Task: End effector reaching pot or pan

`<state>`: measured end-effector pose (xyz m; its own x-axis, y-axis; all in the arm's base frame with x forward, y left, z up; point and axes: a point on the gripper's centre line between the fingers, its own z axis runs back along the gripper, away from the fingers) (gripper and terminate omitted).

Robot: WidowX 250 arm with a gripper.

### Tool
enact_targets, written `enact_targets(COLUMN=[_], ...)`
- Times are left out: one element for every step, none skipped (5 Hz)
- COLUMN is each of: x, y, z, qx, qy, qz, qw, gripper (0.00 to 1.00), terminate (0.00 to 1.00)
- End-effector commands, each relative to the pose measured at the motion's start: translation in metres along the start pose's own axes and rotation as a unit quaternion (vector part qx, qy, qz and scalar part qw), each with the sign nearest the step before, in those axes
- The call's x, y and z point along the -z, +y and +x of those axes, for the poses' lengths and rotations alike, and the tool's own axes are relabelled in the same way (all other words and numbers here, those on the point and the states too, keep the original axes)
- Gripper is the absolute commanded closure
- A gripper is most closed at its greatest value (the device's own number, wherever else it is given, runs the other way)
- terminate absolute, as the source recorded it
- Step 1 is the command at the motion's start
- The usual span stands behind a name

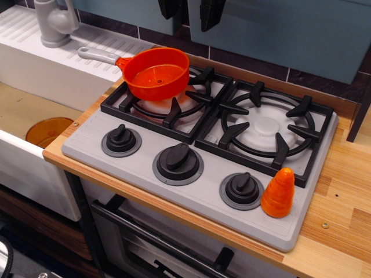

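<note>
A bright orange saucepan [156,73] with a light-grey handle [97,55] and small dark holes in its base. Black burner grates [217,113] over white discs, on a pale grey stove panel [191,191] with three black knobs [177,160] ringed in darker grey. An orange cone [279,192]. An amber dish [48,131]. Light wood-grain tabletop [339,200]. Black pincer [191,11].

Orange saucepan [156,72] sits on the left burner [168,99], end effector [190,13] above.
</note>
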<state>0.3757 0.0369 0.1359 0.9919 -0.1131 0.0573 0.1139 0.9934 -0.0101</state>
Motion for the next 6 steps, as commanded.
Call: enact_targets(x=[0.0, 0.013, 0.035, 0.052, 0.061, 0.075], y=[0.0, 0.005, -0.005, -0.008, -0.012, -0.022], z=[0.0, 0.007, 0.012, 0.011, 0.007, 0.001], qx=[0.0, -0.007, -0.014, -0.018, -0.029, -0.039], qy=[0.0, -0.014, -0.034, -0.046, -0.048, -0.06], qz=[0.0, -0.004, -0.016, -0.019, -0.017, -0.019], qw=[1.0, 0.9999, 0.9992, 0.9986, 0.9983, 0.9973], gripper=[0.0, 0.0, 0.0, 0.0, 0.0, 0.0], terminate=[0.0, 0.0, 0.0, 0.0, 0.0, 0.0])
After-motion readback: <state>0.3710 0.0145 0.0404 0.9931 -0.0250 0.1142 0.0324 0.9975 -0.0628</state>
